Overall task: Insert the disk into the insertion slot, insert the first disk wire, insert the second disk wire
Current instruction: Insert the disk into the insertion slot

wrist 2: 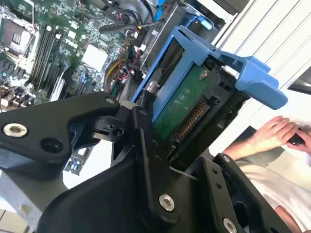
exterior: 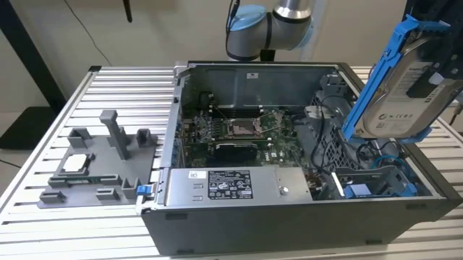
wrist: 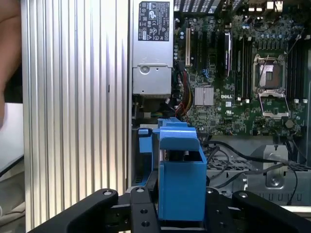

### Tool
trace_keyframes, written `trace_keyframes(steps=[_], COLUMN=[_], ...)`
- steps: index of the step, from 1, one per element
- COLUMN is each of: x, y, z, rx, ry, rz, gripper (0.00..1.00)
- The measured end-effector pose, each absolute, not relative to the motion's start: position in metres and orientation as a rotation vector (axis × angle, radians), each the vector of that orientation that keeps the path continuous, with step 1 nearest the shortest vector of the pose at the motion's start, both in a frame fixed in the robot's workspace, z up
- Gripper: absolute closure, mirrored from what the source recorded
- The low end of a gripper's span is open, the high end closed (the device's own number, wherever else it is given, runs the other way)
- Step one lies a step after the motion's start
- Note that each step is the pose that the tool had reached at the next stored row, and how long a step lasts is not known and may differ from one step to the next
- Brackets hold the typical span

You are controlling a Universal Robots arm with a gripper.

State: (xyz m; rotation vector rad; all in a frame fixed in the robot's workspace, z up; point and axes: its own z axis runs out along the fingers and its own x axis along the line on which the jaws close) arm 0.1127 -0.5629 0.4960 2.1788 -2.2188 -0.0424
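I have the claw (wrist: 176,206) pinching the disk (exterior: 405,89). In the first wrist view its black fingers (wrist: 141,208) press on both sides of the blue plastic carrier. The disk is a flat silver slab with a white label, edged partly by that blue frame. In the second wrist view I see its underside, a green circuit board with a row of connector pins. It hangs tilted in the air over the end of the case (exterior: 289,227) on the exterior view's right, above the slot (exterior: 372,184) and not yet in it.

The slot is a grey metal bay with blue plastic tabs, set in the case's near corner on that side. The case is an open-topped box of dark grey sheet metal. Inside lie a green motherboard (exterior: 239,127) and a silver power supply (exterior: 231,187) with a white sticker. Black and blue cables (exterior: 387,154) loop between the board and the slot.

The case stands on a worktop (exterior: 43,216) of ribbed aluminium slats. Just beside it, on the exterior view's left, sits a matte grey printed fixture (exterior: 101,162) with upright posts. A small silver square piece lies in one of its pockets.

The slot is hemmed in by the case's walls on two sides and by the cables on the board side, so the open way in is from above. Bare slats run around the fixture. A person's hand (wrist 2: 277,133) rests beyond the worktop's edge, well apart from the disk.
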Motion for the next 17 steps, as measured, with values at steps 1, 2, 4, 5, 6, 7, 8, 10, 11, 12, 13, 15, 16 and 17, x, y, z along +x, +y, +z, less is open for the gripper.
trace_keyframes(steps=[1, 2, 4, 5, 6, 7, 8, 10, 11, 12, 13, 15, 16, 17], x=[0.113, 0.113, 0.113, 0.113, 0.113, 0.113, 0.113, 0.113, 0.113, 0.113, 0.113, 0.113, 0.113, 0.113], y=[-0.563, -0.563, -0.563, -0.563, -0.563, -0.563, -0.563, -0.563, -0.564, -0.564, -0.564, -0.564, -0.565, -0.565], z=[0.496, 0.496, 0.495, 0.494, 0.494, 0.493, 0.492, 0.49, 0.49, 0.489, 0.488, 0.486, 0.485, 0.483], rx=[2.179, 2.178, 2.177, 2.176, 2.176, 2.176, 2.176, 2.176, 2.176, 2.176, 2.176, 2.176, 2.176, 2.176], ry=[-2.219, -2.219, -2.217, -2.216, -2.216, -2.216, -2.216, -2.216, -2.216, -2.216, -2.216, -2.216, -2.216, -2.216], rz=[-0.042, -0.043, -0.047, -0.048, -0.049, -0.049, -0.049, -0.049, -0.049, -0.049, -0.049, -0.049, -0.049, -0.049], gripper=[1.0, 1.0, 1.0, 1.0, 1.0, 1.0, 1.0, 1.0, 1.0, 1.0, 1.0, 1.0, 1.0, 1.0])
